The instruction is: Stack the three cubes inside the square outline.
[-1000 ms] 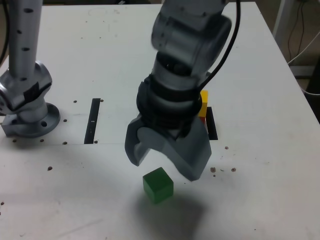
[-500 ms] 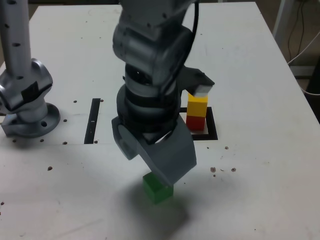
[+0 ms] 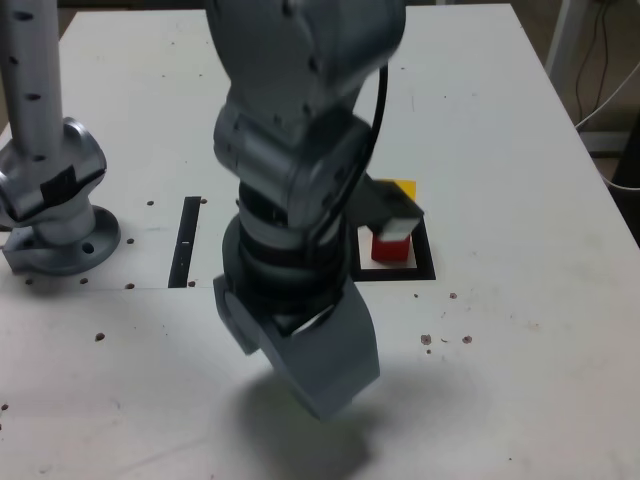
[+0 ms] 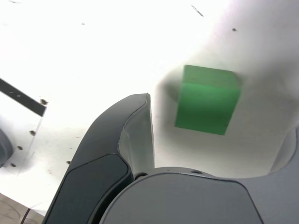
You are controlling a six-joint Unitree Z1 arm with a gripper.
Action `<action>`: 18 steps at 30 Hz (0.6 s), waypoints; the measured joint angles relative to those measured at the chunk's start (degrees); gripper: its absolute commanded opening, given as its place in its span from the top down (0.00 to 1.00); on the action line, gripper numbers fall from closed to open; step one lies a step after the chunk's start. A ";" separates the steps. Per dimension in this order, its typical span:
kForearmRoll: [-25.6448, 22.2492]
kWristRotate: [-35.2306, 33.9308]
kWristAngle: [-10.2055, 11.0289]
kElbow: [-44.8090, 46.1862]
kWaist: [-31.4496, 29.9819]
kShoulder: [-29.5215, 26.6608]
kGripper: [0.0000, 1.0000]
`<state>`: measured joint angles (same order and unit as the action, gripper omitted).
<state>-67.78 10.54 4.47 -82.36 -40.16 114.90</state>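
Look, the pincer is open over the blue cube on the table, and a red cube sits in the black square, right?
Nearly. The cube between the open pincer's jaws is green, not blue; the wrist view shows it. The rest holds: the red cube sits inside the black square in the exterior view.

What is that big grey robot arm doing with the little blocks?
The grey gripper is open and hangs over the small green cube, which sits between its jaws on the white table, not gripped yet. Inside the black tape square outline, the red cube stands with the yellow cube on top, partly hidden by the arm. The green cube probably goes up there next.
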 measured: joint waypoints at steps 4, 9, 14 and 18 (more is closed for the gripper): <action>0.71 -0.08 -0.08 0.00 -0.17 1.71 0.03; 1.66 -0.15 0.02 -0.17 -0.18 3.15 0.09; 2.63 -0.75 0.02 -0.36 -0.20 3.82 0.22; 3.44 -1.93 0.54 -0.34 -0.21 3.95 0.43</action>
<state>-64.34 8.62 5.01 -82.71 -40.37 118.85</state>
